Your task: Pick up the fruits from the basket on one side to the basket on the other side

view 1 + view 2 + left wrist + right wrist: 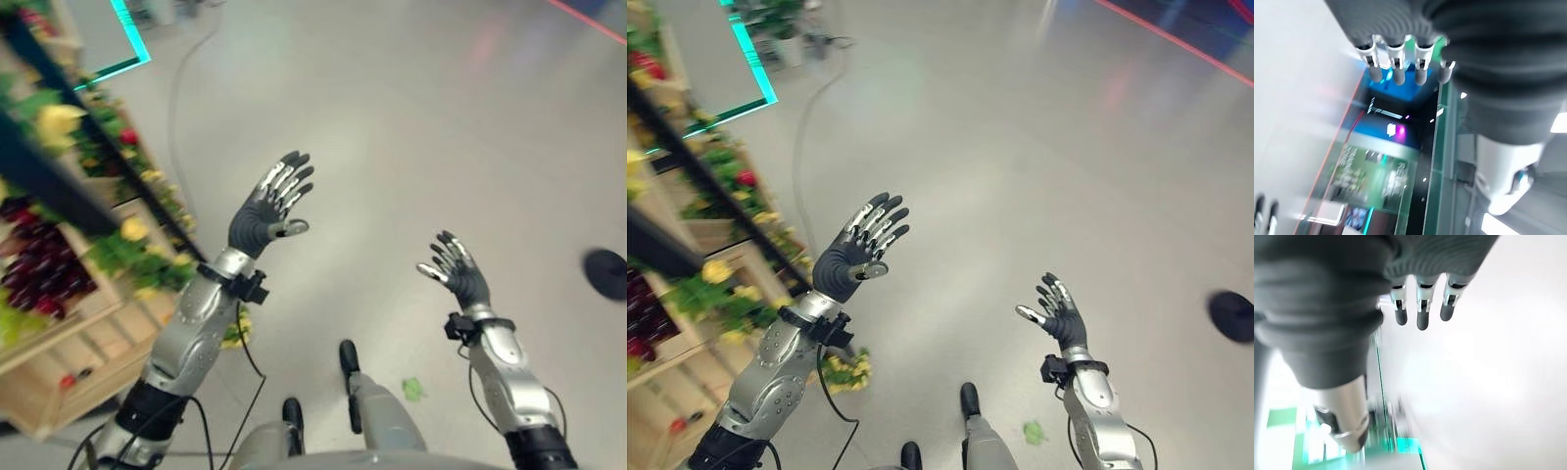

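Pale grey polished floor (411, 127) spans the work area, with no legible writing in any view. Left hand (266, 211) is raised over the floor, palm out, fingers straight and spread, holding nothing. Right hand (458, 272) is raised lower, fingers likewise spread and empty. Dark purple grapes (39, 264) and yellow flowers (133, 229) lie in the wooden crate display (88, 343) at the robot's left, apart from both hands.

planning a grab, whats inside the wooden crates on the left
The wooden slatted crates hold dark purple grapes, yellow flowers and green leaves. The black shelf rail covers part of the contents. Both hands, left hand and right hand, hover empty.
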